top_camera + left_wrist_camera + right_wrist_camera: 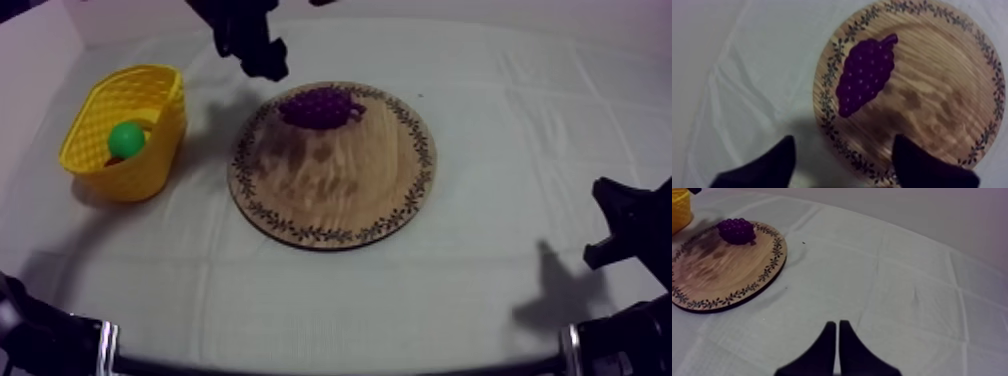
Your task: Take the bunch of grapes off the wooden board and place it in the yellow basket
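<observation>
Left gripper [843, 144] gapes wide, empty, over the wooden board [942, 105]; bunch of grapes [866, 75] lies just ahead. Right gripper [837, 324] sits pinched together.

Soft, dimmish light here, a mauve cast over the whole cloth [480, 120]. The left gripper [262, 60] throws a broad, smudgy shadow onto the wooden board [330, 200] just under it, and a paler one beside it toward the yellow basket [125, 125]. The right gripper [615, 225] drops a grey shadow just in front of itself. Between the arms, the near table edge [330, 367] bows.
</observation>
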`<action>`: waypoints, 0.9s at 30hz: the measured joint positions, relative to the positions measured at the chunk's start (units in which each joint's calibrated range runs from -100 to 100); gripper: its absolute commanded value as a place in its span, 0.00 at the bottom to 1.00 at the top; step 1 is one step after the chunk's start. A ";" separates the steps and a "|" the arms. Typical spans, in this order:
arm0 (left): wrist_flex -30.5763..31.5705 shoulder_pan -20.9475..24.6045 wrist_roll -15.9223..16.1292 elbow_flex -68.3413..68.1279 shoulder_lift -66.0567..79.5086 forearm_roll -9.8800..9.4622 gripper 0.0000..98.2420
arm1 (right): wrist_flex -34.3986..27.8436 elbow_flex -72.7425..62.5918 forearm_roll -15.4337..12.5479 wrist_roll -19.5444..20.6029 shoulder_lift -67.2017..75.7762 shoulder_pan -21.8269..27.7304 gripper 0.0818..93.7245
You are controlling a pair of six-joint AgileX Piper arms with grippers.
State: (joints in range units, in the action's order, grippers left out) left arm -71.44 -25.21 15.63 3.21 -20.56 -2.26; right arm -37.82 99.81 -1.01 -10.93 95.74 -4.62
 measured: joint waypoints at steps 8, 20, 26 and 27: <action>-3.12 0.48 4.01 0.19 -1.80 1.86 0.97 | 0.00 0.00 0.00 -0.03 0.00 0.00 0.00; 6.54 -0.96 6.21 -0.11 -9.91 2.26 0.93 | 0.00 0.00 0.00 -0.03 0.00 0.00 0.00; 9.04 -1.49 6.35 3.89 -15.60 3.29 0.91 | 0.00 0.00 0.00 -0.03 0.00 0.00 0.00; 9.46 -1.63 6.42 4.63 -16.50 3.43 0.91 | 0.00 0.00 0.00 0.00 0.00 0.00 0.00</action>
State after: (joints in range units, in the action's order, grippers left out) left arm -61.99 -26.84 22.05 7.84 -37.06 1.17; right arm -37.82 99.81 -1.01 -10.93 95.74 -4.62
